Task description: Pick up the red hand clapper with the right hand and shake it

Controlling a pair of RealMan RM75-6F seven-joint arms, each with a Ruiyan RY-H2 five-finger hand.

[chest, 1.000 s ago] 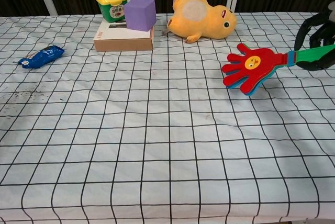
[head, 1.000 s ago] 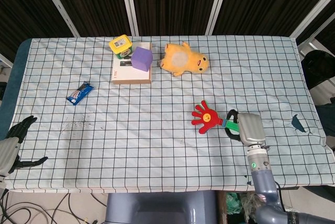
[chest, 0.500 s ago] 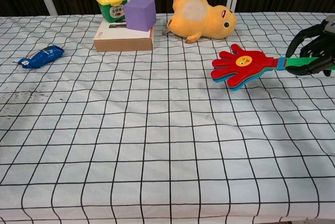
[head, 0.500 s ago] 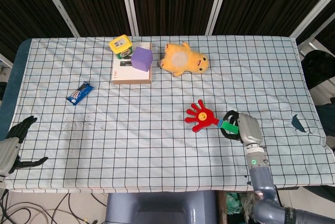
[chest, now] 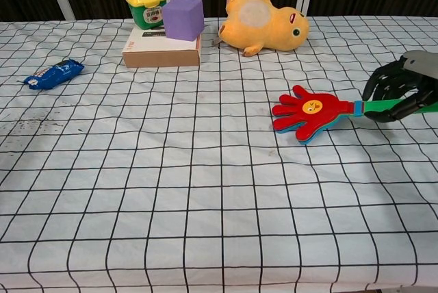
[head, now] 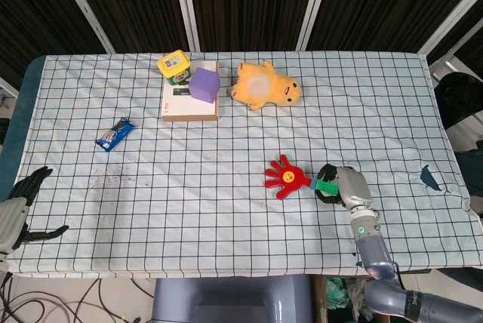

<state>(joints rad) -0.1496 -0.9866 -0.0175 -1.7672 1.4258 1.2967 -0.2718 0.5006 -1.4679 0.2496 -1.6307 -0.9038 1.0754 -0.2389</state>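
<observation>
Clapper (head: 285,178) gripped by its green handle in the right robot hand (head: 341,185).
Head view: its long axis runs leftward from that robot hand, below the yellow plush (head: 263,86); the left robot hand (head: 23,206) lies open, well apart. Chest view: clapper (chest: 305,111) low over the bench (chest: 171,190), right robot hand (chest: 400,89) clenched on the handle.

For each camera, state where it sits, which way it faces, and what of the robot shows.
Head view: high at the near edge, looking steeply down on the table; shows left robot hand and right robot hand with its forearm.
Chest view: low at the near edge, looking across the table; shows only the right robot hand.
Shared: clapper, held by its green handle.
</observation>
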